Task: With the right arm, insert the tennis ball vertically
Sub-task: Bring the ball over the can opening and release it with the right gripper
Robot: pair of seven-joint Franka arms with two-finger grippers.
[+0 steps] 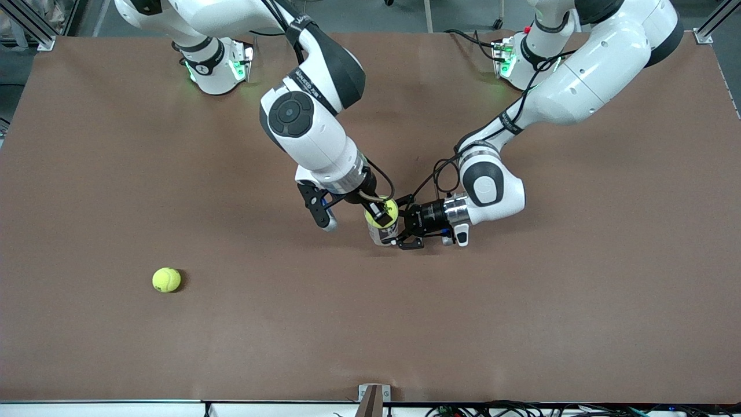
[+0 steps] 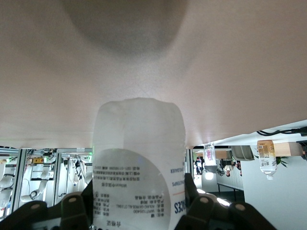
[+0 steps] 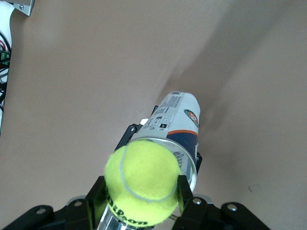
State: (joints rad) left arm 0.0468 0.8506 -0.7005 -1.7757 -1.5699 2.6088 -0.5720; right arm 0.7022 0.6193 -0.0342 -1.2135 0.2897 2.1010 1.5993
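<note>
We see the right gripper (image 3: 141, 201), jaws clamped on the yellow-green felt tennis ball (image 3: 142, 183), over the upright clear plastic can's (image 1: 383, 233) mouth. Left gripper (image 1: 408, 231) jaws hold that can. Risk: ball catches rim, tipping can.

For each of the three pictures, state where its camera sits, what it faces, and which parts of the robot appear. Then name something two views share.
Front view: high across the table, facing both arms; right gripper holds a tennis ball over the can, which the left gripper grips.
Left wrist view: on the left wrist, facing the can; its fingers show.
Right wrist view: on the right wrist, facing the tennis ball at the can's mouth; its fingers show.
Shared: both wrist views show the can.
</note>
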